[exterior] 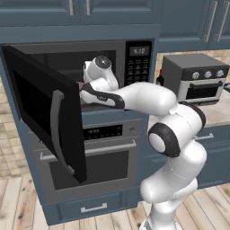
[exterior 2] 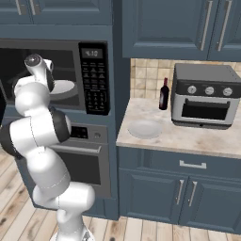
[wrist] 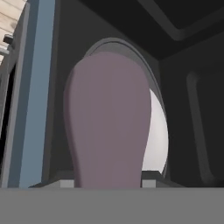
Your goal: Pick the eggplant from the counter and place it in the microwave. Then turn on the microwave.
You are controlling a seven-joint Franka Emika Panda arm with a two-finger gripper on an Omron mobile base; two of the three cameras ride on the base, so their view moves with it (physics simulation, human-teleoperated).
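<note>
Hand view: eggplant (wrist: 109, 122) inside microwave (wrist: 192, 65), above turntable (wrist: 159, 135).

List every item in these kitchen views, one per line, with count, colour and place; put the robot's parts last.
eggplant: one, dull purple, held between the pincer tips inside the microwave, in front of the turntable.
microwave: one, black, built in above the wall oven, door swung open.
turntable: one, dark grey, on the microwave floor.
wall oven: one, steel, below the microwave.
counter: one, pale beige, over blue-grey cabinets.
toaster oven: one, grey, on the counter.
bottle: one, dark red, left of the toaster oven.
plate: two, pale, one at the counter's front, one on the turntable.
arm: one, white, reaching into the microwave.
pincer: one, shut on the eggplant.
</note>
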